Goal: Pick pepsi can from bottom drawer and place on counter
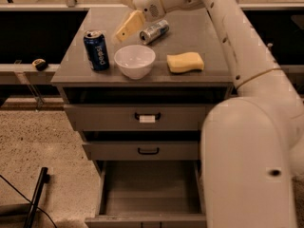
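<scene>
In the camera view, the robot's thick white arm fills the right side. It hides the right end of the bottom drawer, whose front is cut off by the lower edge of the picture. The drawer stands pulled out, a boxy grey metal tray showing only its plain floor. A small dark object on the ledge to the left is too small to make out.

The white bowl, round and smooth, sits at the front edge of the counter, and its inside shows plain white. The pepsi can stands upright just left of the bowl, near the counter's front left corner. A yellow sponge lies to the right of the bowl, and a silver-and-blue can lies on its side behind it.

The gripper hangs over the back of the counter, its fingers spread and holding nothing, apart from the pepsi can.
</scene>
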Robot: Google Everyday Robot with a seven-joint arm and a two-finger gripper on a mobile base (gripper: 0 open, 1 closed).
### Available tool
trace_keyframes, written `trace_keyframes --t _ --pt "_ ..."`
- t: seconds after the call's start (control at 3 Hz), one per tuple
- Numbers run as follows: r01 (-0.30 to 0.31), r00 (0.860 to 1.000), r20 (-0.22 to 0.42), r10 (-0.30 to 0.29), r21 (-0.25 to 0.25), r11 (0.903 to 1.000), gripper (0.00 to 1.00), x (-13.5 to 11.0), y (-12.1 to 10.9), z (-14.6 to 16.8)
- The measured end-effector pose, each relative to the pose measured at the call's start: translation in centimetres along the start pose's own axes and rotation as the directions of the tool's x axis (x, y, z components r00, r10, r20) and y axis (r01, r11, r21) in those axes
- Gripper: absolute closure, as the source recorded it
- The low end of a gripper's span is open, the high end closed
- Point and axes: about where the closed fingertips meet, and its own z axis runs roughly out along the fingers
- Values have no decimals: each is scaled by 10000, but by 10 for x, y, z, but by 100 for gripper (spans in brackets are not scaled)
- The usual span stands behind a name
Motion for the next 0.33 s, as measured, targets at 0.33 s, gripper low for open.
trace_keyframes --t 0.33 --pt "77 9993 -368 21 2637 9646 0 -45 10 -92"
